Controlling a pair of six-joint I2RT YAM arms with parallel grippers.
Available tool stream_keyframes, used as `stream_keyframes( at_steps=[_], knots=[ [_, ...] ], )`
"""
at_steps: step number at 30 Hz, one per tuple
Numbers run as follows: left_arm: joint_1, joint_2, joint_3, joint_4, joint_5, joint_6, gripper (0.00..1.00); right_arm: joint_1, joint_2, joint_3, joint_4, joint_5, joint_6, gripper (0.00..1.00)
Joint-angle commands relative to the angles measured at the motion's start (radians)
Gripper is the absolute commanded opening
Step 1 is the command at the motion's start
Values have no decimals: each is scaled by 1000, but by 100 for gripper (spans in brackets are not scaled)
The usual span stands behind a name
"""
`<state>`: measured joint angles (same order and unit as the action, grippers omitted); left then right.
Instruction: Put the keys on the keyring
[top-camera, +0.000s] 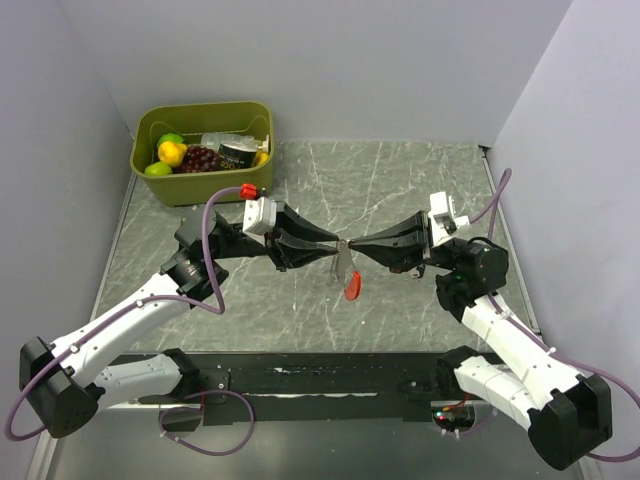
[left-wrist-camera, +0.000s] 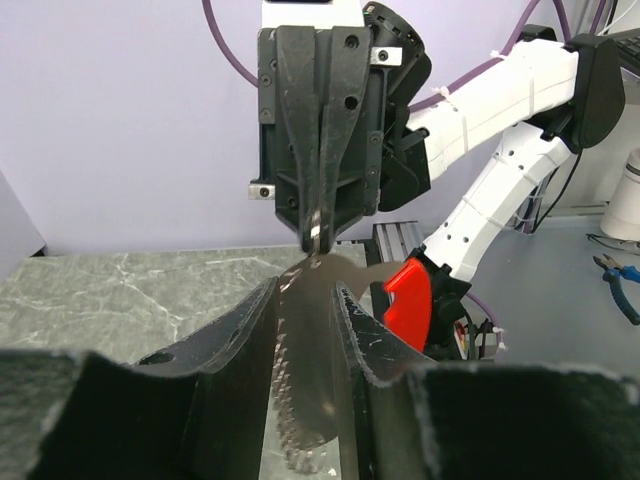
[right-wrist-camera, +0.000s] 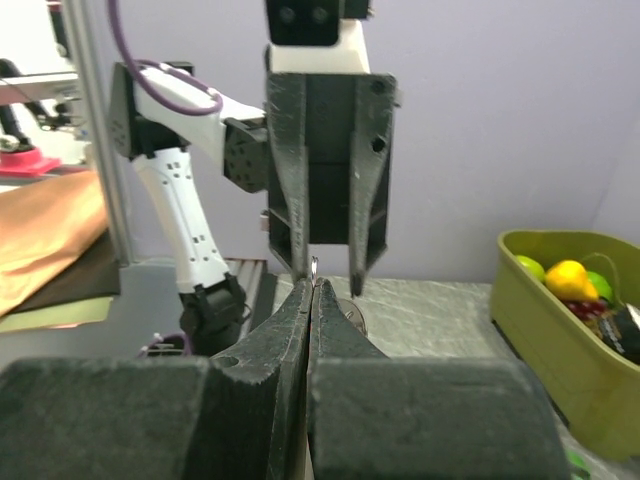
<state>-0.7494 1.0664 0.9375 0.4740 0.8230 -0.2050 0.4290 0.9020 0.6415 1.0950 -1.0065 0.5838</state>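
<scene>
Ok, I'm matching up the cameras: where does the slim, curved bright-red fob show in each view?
Top external: the slim bright-red fob is just below and right of centre.
Left wrist: the fob is right of centre, slightly low.
Right wrist: not in it.
Shared landmark: grey marbled tabletop, in all three.

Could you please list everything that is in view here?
key: one, silvery, hanging in mid-air over the table's middle
keyring: one, silvery loop with red fob, in mid-air beside the key
bin: one, olive, table's far-left corner
fruit: several, yellow, green and dark red, in the bin
container: one, dark, in the bin
table: one, grey marbled
left gripper: one, black, flanking the key, contact unclear
right gripper: one, black, shut on the keyring
</scene>
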Motion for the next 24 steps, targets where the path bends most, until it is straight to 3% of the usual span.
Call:
stream_keyframes(
  at_steps=[1,10,19,22,24],
  knots=[
    [-11,0,47,15,-8,22,33,-3,-41,4,-118,75,-88,0],
    [-44,43,87,-21,-31,62,29,-1,-58,-3,-179,101,-122,0],
    [-61,92,121,-78,-74,107,12,-1,-74,-19,-167,114,-119,0],
    [-62,93,118,-94,-93,124,1,1,-81,-19,-172,112,-121,0],
    [-62,90,113,-94,-105,128,1,-1,-78,-20,-165,105,-116,0]
  ],
)
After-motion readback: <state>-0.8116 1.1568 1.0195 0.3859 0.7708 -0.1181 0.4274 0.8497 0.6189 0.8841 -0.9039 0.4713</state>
